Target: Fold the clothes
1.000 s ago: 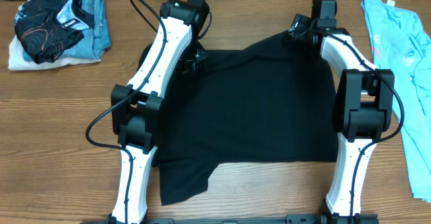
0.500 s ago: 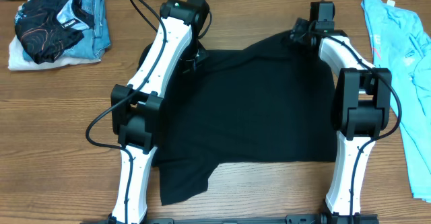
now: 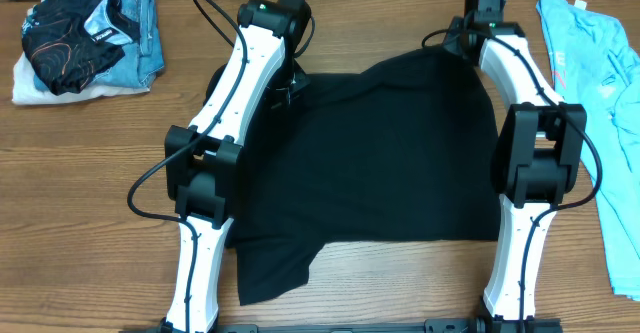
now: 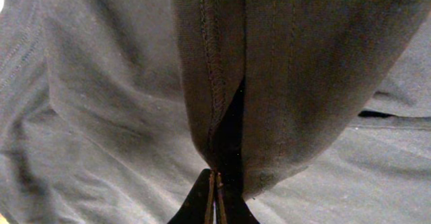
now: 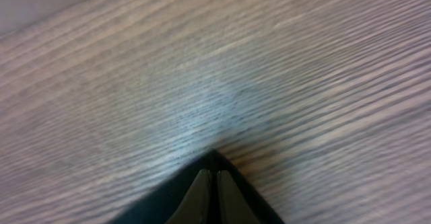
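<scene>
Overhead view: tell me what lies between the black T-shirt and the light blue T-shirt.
In the overhead view, the right arm stands between the black T-shirt and the light blue T-shirt; otherwise only bare wooden table.

The left arm and right arm have white links, black joints, black cables and dark jaws.

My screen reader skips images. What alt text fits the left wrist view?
The left gripper is shut on a pinched fold of the black T-shirt, its stitched hem running upward; more of the same black cloth fills the frame.
</scene>
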`<state>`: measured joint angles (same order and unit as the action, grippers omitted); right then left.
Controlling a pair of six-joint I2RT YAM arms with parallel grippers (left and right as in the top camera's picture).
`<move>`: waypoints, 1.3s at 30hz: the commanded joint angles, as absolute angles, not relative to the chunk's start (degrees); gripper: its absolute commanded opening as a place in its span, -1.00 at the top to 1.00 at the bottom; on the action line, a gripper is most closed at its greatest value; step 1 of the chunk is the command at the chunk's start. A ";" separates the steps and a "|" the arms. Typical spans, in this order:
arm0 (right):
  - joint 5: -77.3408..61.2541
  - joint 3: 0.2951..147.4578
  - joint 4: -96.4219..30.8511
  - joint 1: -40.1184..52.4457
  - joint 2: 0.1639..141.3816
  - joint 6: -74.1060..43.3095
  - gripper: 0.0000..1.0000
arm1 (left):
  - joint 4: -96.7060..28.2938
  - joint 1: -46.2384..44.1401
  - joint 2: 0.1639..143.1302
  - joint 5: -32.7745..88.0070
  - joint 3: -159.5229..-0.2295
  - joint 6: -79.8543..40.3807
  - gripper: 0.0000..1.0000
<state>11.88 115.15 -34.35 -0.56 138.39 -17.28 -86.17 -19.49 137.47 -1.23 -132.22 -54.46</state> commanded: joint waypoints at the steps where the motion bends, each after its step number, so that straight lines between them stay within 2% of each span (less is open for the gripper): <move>1: 13.47 120.05 -37.85 -1.04 138.39 -20.32 0.92 | -86.30 -19.46 135.52 -3.14 -132.07 -54.13 0.91; 19: 13.69 121.16 -62.00 -4.54 120.51 -28.60 0.92 | -89.76 -18.96 131.15 -11.18 -132.09 -52.64 0.92; 31: 10.66 121.14 -75.18 -4.58 119.13 -31.81 0.92 | -96.71 -16.84 129.99 -10.94 -132.09 -50.83 0.91; 39: 10.24 121.14 -82.70 -4.58 119.13 -32.45 0.92 | -96.84 -16.91 129.99 -8.95 -129.16 -46.24 0.91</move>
<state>10.33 120.11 -81.58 -4.45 120.27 -31.48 -96.49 -16.88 131.35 -9.04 -131.28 -48.73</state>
